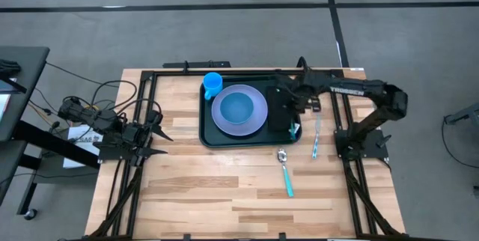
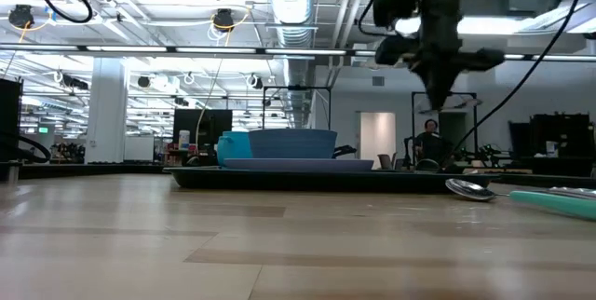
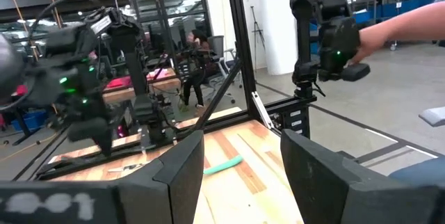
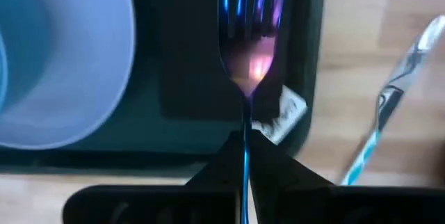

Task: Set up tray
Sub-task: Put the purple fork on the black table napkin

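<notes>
one fork [image 4: 249, 50] over tray [image 4: 306, 57] edge

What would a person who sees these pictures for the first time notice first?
First, the dark green tray at the far middle of the table, carrying a lavender plate with a blue bowl on it and a blue cup at its far left corner. Next, the right gripper, shut on a fork above the tray's right side. On the bare wood lie a spoon, in front of the tray, and a knife, just right of it.
</notes>
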